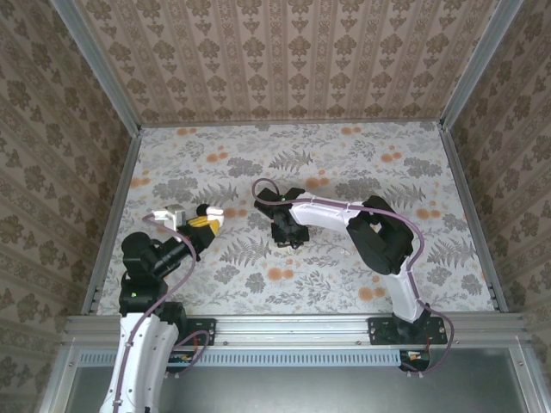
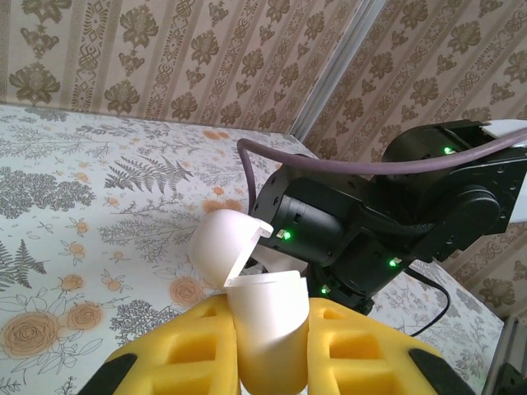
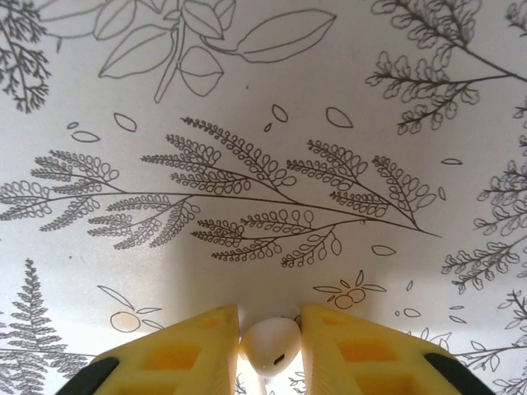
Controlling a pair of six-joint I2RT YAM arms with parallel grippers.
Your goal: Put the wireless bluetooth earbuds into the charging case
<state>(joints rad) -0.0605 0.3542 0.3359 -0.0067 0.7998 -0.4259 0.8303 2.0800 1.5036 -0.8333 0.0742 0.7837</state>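
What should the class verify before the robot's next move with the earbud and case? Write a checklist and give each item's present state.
1. Charging case clamped in the left pincer: ok.
2. Lid of the case swung open: ok.
3. Earbud sits inside the right pincer: ok.
4. Right pincer's hold on the earbud is firm: cannot tell.
5. Wells inside the case are free: cannot tell, the opening faces away.
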